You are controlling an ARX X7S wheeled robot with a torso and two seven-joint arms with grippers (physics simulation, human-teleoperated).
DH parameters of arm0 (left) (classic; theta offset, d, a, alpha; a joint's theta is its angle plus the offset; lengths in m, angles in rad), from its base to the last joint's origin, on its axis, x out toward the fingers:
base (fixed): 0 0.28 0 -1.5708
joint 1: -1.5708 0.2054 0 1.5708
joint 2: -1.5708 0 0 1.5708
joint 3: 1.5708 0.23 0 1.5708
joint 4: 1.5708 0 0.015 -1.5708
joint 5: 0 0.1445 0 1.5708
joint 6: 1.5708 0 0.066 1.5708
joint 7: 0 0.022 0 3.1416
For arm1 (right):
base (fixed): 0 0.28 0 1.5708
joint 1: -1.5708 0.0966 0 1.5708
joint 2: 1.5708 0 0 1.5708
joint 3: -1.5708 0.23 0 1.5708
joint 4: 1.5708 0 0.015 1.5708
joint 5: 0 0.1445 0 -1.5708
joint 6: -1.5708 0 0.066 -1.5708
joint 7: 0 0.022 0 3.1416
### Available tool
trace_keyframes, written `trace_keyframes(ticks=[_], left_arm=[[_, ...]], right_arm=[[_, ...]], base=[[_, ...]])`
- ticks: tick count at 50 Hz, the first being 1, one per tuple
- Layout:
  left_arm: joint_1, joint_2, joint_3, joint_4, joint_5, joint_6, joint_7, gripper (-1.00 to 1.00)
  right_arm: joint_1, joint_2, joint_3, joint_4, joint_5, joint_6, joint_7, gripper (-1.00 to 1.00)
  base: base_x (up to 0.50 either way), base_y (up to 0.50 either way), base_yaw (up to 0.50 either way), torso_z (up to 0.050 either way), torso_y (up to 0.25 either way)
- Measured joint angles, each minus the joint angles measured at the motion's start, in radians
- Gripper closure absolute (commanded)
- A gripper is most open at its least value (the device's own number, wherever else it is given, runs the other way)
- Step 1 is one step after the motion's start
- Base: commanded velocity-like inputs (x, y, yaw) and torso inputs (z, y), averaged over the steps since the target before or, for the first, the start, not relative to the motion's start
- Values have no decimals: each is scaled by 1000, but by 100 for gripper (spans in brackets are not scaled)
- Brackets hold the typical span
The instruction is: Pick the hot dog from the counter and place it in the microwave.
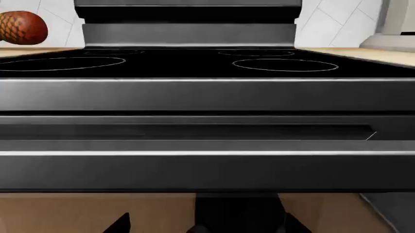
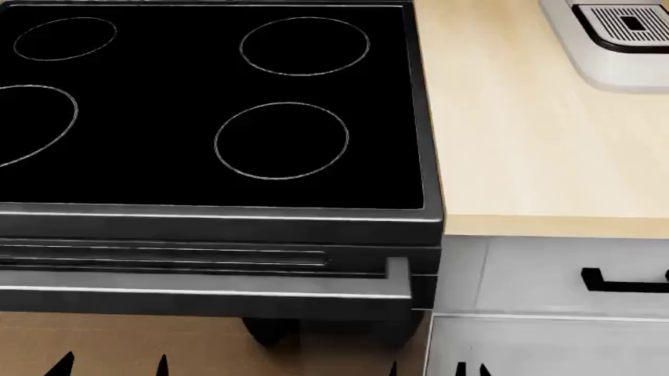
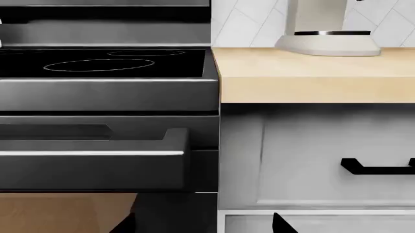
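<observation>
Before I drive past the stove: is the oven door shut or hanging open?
Shut. The oven door stands upright, flush under the stovetop, its handle bar level across the front; no gap into the cavity shows in any view.

Glossy black glass beside pale matt wood.
Smooth, mirror-dark stovetop (image 2: 209, 117) with thin white burner rings; brushed dark metal oven front (image 1: 207, 165) with a bright-edged handle bar (image 2: 199, 294); light beige wood-grain counter (image 2: 522, 133), matt; white satin drawer front (image 3: 311, 160) with black handle (image 3: 379, 167); scaly, rough reddish-orange fruit (image 1: 21, 27).
</observation>
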Motion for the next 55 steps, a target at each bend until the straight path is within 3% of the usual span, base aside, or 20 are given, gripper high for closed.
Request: trace_keyframes(ticks=[31, 55], left_arm=[[-16, -56, 62, -6, -95, 25, -43, -100], [-15, -87, 106, 11, -134, 30, -69, -100]], right_arm=[[13, 60, -73, 0, 59, 26, 72, -100], [13, 91, -106, -6, 92, 23, 108, -100]], base=[[0, 0, 0, 3, 0], [0, 0, 0, 49, 0]])
